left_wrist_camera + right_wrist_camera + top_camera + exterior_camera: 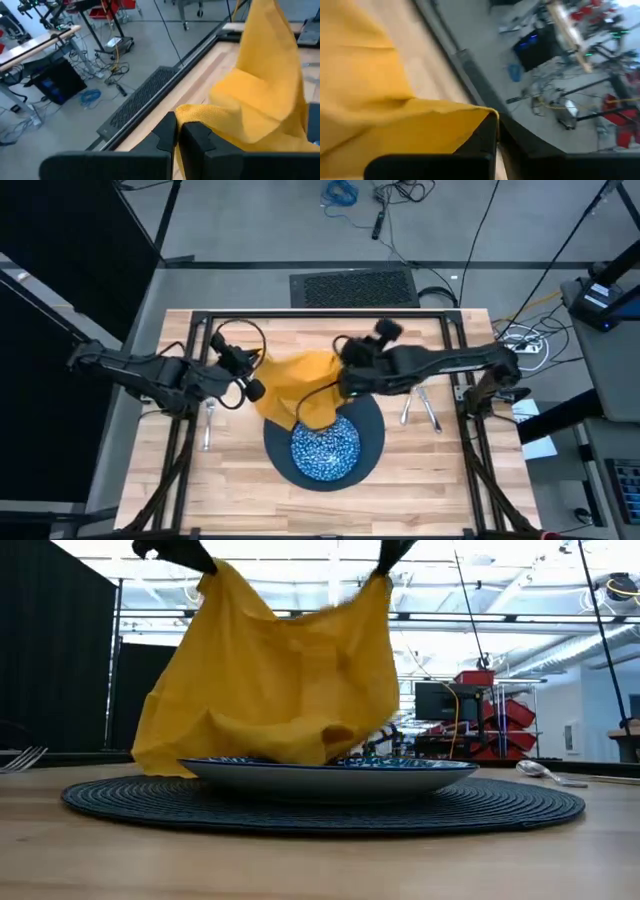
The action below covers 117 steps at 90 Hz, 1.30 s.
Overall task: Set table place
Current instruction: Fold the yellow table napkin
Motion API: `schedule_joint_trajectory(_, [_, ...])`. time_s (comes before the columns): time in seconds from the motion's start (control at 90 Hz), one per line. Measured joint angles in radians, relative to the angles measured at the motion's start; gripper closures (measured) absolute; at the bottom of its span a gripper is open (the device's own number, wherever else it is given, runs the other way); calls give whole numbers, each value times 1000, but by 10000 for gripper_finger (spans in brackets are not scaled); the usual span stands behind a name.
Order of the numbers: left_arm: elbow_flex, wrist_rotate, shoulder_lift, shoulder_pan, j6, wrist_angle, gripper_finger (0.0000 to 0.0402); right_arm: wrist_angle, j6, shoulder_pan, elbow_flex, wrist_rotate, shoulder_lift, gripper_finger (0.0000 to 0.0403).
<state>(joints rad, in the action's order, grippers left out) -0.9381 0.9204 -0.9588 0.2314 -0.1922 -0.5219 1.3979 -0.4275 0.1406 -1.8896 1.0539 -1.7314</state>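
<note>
A mustard-yellow napkin [300, 388] hangs between my two grippers above the table's middle. My left gripper [256, 387] is shut on one upper corner and my right gripper [341, 384] on the other. The napkin's lower part [250, 745] sags onto the far side of the blue-and-white speckled dish [326, 448]. That dish sits on the large dark round placemat [372, 442]. A fork [207, 426] lies left of the placemat; a knife [406, 410] and a spoon [432, 412] lie to its right. My left gripper pinches the napkin's upper corner [186, 113] between its two fingers [166, 134]. The corner is held up high, and the cloth hangs slack below it with its lower part on the dish. My right gripper pinches the other upper corner [487, 114] between its fingers [482, 137], at the cloth's edge. The cloth sags loosely between the two holds [300, 620] and hangs down toward the dish.
The black frame [320, 315] runs along the table's far edge and sides. Bare wood [240, 500] lies in front of the placemat. Beyond the far edge are a floor grate [353, 287] and loose cables.
</note>
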Motion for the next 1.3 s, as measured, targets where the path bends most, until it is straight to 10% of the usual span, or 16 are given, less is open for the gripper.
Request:
schedule_joint_trajectory(0.489, [-214, 11, -3, 60, 230, 148, 402, -215, 211, 40, 0, 97, 248, 403])
schedule_joint_trajectory(1.3, [-433, -11, -106, 510, 261, 222, 402, -517, 342, 486, 0, 208, 316, 403])
